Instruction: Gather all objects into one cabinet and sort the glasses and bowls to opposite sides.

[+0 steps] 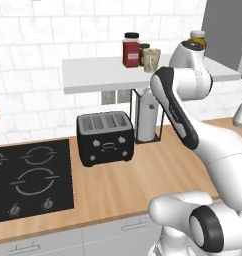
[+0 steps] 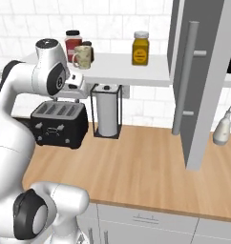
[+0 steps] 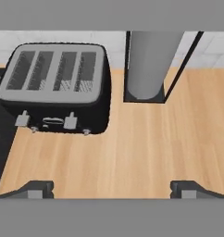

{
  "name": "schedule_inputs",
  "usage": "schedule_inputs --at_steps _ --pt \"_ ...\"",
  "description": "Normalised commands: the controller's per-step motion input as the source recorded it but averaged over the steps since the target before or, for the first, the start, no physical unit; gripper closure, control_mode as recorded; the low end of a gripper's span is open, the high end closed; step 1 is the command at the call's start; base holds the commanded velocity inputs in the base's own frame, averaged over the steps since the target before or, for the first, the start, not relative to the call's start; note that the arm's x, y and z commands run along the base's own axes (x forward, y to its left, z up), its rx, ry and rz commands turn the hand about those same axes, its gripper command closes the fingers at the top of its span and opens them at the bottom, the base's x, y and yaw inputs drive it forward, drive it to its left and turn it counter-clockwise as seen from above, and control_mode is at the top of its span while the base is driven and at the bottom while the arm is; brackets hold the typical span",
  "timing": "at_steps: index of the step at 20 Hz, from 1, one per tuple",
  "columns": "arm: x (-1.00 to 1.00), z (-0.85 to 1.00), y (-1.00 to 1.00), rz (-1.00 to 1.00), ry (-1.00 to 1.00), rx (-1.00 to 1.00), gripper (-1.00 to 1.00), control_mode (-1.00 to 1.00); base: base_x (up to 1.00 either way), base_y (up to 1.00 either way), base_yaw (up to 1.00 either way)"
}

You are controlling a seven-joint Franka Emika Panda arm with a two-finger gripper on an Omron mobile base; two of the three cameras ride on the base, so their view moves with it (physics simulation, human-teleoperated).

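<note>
Gripper (image 3: pixel 112 187) spread wide, both dark fingertips (image 3: pixel 36 189) at the far bottom corners of the hand view, holding nothing and touching nothing; poised high over the bare wooden counter (image 3: pixel 146 148). Below and ahead: black four-slot toaster (image 3: pixel 56 88) to the left, grey paper-towel roll in a thin black wire stand (image 3: pixel 148 65) to the right, top of roll cut off by the frame.

Speckled beige handled cup (image 2: pixel 82 56) upright on the open white wall shelf, just beside a red-filled jar with black lid (image 2: pixel 72 44); a darker item behind the cup too hidden to identify. Yellow lidded jar (image 2: pixel 141 48) further right, well apart from the cup. Tall grey cabinet door with long vertical bar handle (image 2: pixel 186 78) swung open. In the left base view, gripper concealed behind the arm; yellow jar mostly hidden there.
</note>
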Motion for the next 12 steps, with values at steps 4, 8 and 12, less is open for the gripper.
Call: schedule_inputs --at_steps 4,8,12 --pt "0.00 0.51 0.11 0.00 -0.11 -0.01 -1.00 -1.00 0.00 0.00 0.00" --pt "0.01 0.54 0.06 0.00 -0.19 -0.03 -1.00 -1.00 0.00 0.00 0.00" --pt "0.11 0.48 0.01 0.00 -0.13 0.00 -1.00 -1.00 0.00 0.00 0.00"
